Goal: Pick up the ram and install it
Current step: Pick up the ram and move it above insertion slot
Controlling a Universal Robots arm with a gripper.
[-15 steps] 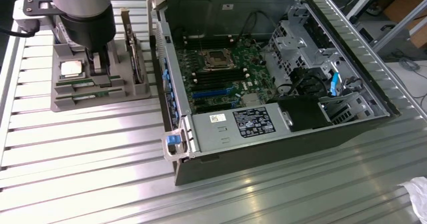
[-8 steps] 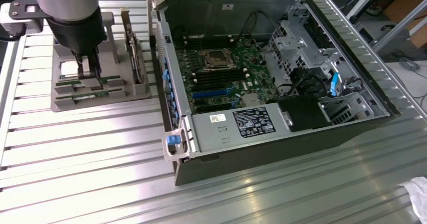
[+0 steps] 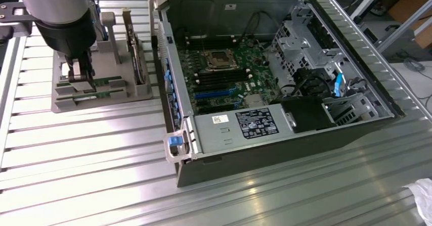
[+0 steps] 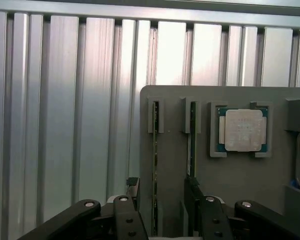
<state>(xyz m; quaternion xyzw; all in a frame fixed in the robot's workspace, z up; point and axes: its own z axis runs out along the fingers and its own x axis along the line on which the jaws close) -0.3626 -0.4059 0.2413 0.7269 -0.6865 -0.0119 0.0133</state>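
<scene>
Hanging low over the gray holder at the exterior view's left, the arm points the tool straight down into it. The holder rests on the ribbed metal surface, just beside the open case, which lies on its side with the motherboard exposed.

In the wrist view two green sticks stand on edge in parallel slots of the holder. The ram runs between the tool's two black fingers, which stand apart with a gap showing on either side of the stick, so nothing is clamped. The second ram sits in the next slot. One finger seems to overlap its lower end, though I cannot tell whether they touch. Beyond the second ram a square silver CPU lies flat in its own pocket of the holder.

Both sticks are seated in the holder, well apart from the motherboard. In the exterior view the finger tips reach down among the holder's ridges, near a strip of green board.
</scene>
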